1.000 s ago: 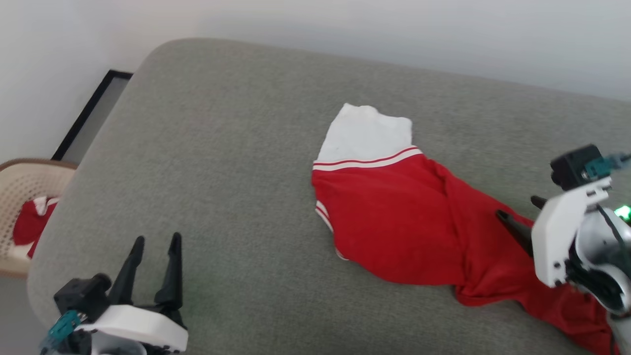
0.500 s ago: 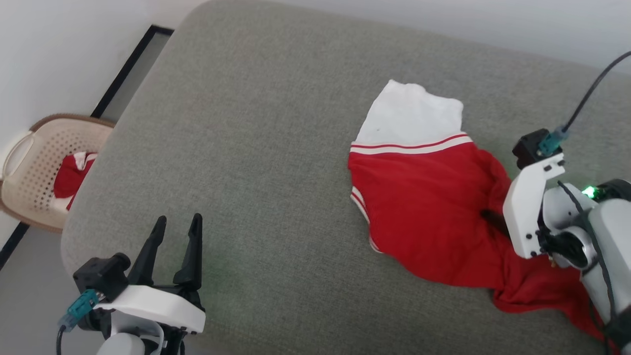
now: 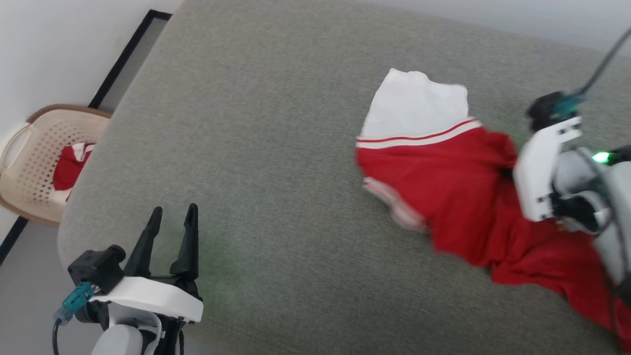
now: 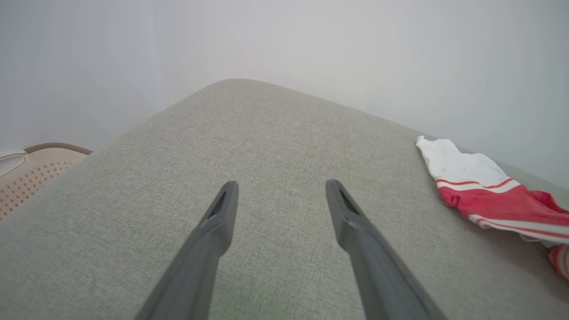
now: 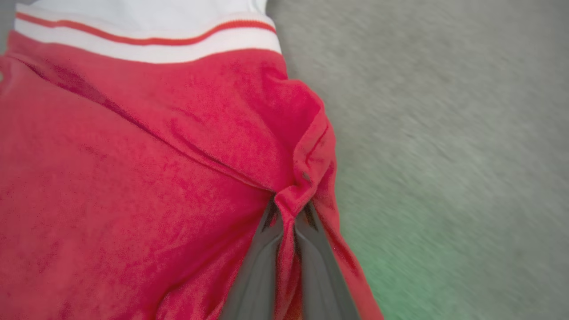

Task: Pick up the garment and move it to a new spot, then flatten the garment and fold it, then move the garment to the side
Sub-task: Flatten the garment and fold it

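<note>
The garment (image 3: 443,207), a red T-shirt with a white sleeve and red-and-white striped trim, lies crumpled on the right half of a grey padded surface (image 3: 246,138). Its white sleeve points toward the far edge, and its red body trails toward the near right corner.

The right gripper (image 5: 290,213) is clamped on a bunched ridge of red fabric not far from the striped sleeve seam. In the right wrist view its 2 dark fingers stand almost together, with a fold of cloth pinched between them.

The left gripper (image 3: 175,209) hovers over bare surface at the near left, well apart from the shirt. Its 2 fingers are spread wide and hold nothing.

Past the left edge of the surface, a pale plastic basket (image 3: 29,148) sits on the floor with another red-and-white cloth (image 3: 66,167) inside.

This appears to be step 1, picking the shirt up to move it, with flattening and folding not yet begun. The next move likely calls for opening the right gripper to release the cloth, with the shirt staying on the right side. The pinch is small and the fabric thin, so it could slip.
</note>
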Controlling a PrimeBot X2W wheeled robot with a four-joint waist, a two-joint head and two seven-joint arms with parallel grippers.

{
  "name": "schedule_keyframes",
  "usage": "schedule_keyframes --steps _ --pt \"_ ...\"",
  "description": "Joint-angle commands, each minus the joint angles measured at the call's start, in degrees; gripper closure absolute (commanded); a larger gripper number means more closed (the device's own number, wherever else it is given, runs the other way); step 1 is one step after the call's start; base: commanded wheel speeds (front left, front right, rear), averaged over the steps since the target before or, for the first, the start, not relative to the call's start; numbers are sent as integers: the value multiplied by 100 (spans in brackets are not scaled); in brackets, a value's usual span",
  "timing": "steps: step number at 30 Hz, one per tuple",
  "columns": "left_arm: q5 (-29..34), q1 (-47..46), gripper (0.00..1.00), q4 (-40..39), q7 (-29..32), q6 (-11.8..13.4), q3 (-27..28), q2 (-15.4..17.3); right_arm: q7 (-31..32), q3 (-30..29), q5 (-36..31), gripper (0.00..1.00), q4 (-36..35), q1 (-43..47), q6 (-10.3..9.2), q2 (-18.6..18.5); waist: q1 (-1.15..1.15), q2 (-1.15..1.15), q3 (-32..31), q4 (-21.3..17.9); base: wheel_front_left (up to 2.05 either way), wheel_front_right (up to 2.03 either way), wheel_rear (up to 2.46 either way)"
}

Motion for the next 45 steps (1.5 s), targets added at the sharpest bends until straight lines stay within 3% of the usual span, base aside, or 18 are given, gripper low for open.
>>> schedule_keyframes --steps 1,13,20,21,22,23,24,34,45 --pt "88 0 0 -14 -25 -27 43 -17 -45 -91 2 100 114 -6 -42 -189 0 0 -21 -58 0 0 0" --pt "168 76 0 -17 -25 -85 231 -40 198 -974 20 100 330 674 -31 -633 0 0 -96 -345 0 0 0" --pt "180 90 0 1 -26 -111 260 -30 564 -1581 -70 100 27 1672 -30 -348 0 0 -132 -433 0 0 0" --pt "175 91 0 2 -26 -114 265 -27 563 -1645 -108 93 -66 1756 -28 -309 0 0 -137 -442 0 0 0" --pt "170 93 0 1 -26 -116 266 -24 512 -1724 -159 73 -189 1807 -27 -282 0 0 -138 -452 0 0 0" --pt "171 93 0 -1 -26 -117 270 -20 485 -1789 -185 25 -296 1852 -27 -261 0 0 -139 -461 0 0 0" --pt "168 94 0 -4 -26 -112 272 -21 514 -1828 -213 0 -410 1924 -27 -234 0 0 -149 -469 0 0 0" --pt "145 204 0 -14 -26 -117 223 42 446 -2441 -544 0 -1864 2251 -26 94 0 0 -333 -565 0 0 0" --pt "50 271 0 -67 -26 -119 153 214 205 -2588 -845 0 -3018 2505 -26 342 0 0 -487 -720 0 0 0"
